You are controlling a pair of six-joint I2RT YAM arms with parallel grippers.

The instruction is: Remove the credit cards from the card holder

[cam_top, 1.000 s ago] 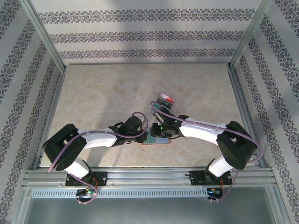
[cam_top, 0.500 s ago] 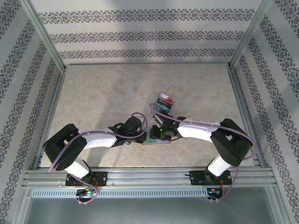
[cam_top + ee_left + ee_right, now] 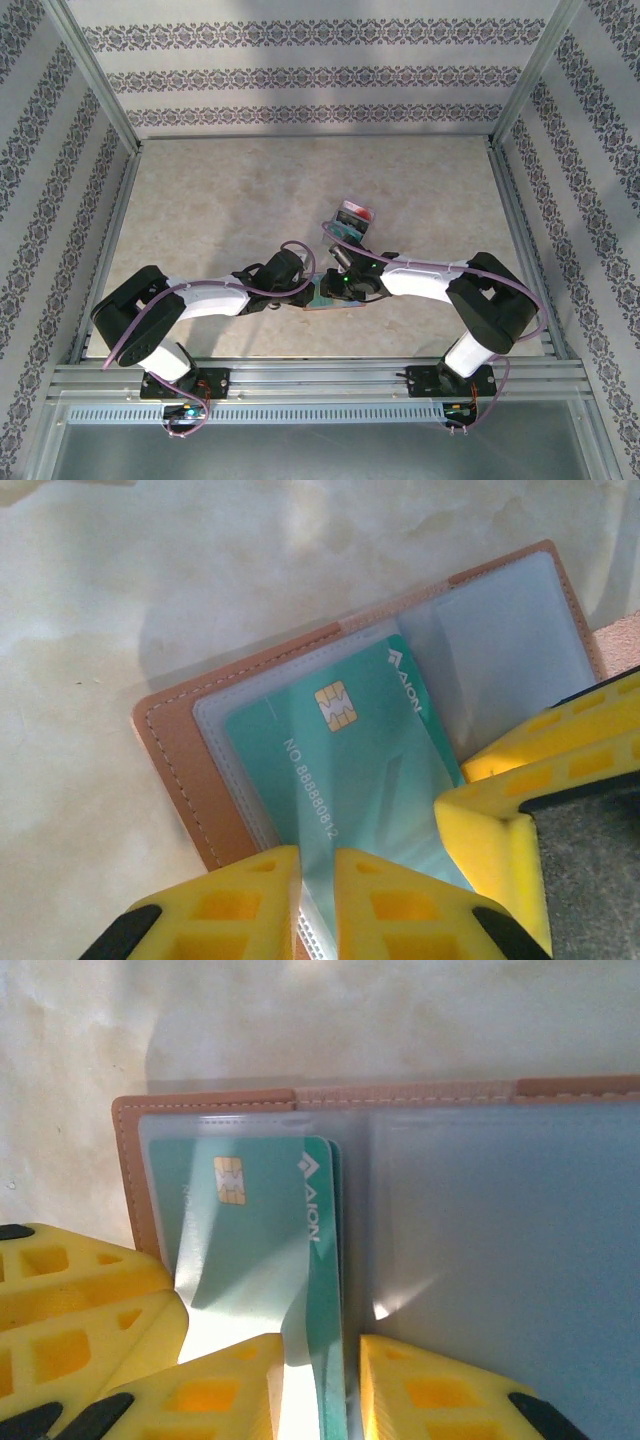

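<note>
The card holder [image 3: 330, 303] lies open near the table's front, with a brown border [image 3: 175, 770] and grey-blue panels [image 3: 500, 1240]. A teal credit card [image 3: 340, 750] with a chip sits in its clear sleeve on the left page. The card's right edge [image 3: 322, 1260] rises between the fingers of my right gripper [image 3: 322, 1350], which stand a little apart around it. My left gripper [image 3: 317, 865] is pinched on the clear sleeve's near edge. The two grippers, left [image 3: 312, 292] and right [image 3: 340, 290], meet over the holder, almost touching.
A small clear tray [image 3: 338, 222] with something red and teal in it stands just behind the grippers. Metal frame rails and patterned walls close the table on three sides. Open marble surface stretches to the left, right and back.
The right arm's elbow has drawn a little to the left, toward the holder. Both grippers stay at the card holder, and the left arm has hardly moved.
</note>
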